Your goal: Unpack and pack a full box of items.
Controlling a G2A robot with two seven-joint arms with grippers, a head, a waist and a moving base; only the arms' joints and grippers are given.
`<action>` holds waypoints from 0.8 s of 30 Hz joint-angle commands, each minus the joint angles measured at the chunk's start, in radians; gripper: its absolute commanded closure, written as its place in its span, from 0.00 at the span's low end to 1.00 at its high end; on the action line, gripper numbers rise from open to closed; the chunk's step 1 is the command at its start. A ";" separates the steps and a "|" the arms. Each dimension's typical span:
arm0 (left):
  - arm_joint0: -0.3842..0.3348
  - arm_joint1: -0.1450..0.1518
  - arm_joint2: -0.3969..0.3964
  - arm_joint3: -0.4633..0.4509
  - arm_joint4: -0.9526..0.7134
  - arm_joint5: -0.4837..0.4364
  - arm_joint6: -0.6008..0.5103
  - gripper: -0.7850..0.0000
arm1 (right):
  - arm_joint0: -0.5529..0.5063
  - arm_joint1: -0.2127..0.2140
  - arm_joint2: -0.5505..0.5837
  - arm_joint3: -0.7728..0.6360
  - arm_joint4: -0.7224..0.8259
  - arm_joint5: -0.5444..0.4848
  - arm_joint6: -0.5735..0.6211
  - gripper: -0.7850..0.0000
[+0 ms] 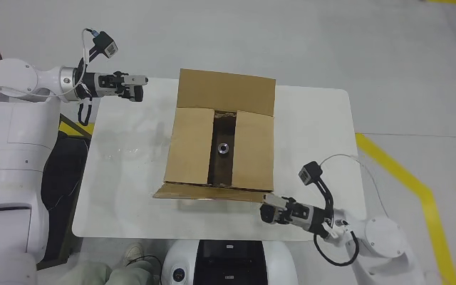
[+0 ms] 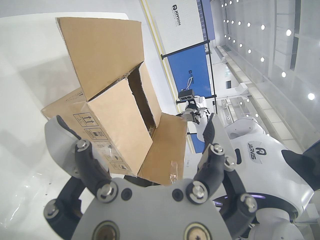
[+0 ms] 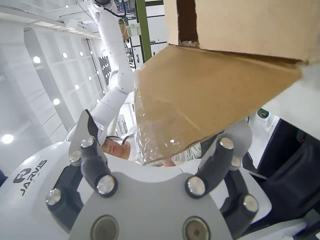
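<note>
Sitting in the middle of the white surface point(image 1: 121, 185), the cardboard box point(image 1: 189, 146) has its two side flaps folded inward with a dark gap left between them. A small round metallic item point(image 1: 224, 149) shows through that gap. The box's far flap point(image 1: 226, 89) stands open. Its near flap point(image 1: 206, 191) hangs outward toward the robot, with clear tape point(image 3: 150, 131) clinging to one edge. The left claw point(image 1: 139, 89) hangs beyond the box's far left corner, well apart from the cardboard, its fingers point(image 2: 62, 128) spread wide and holding nothing. The right claw point(image 1: 265, 211) sits just beside the near flap's right corner. Its fingers are also spread wide, and the taped edge of that flap lies between them, though they are not closed on it.
</note>
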 commanded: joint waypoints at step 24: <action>0.000 0.000 0.000 0.000 0.000 0.000 0.000 0.00 | 0.162 0.008 -0.119 0.134 -0.106 -0.048 -0.228 0.00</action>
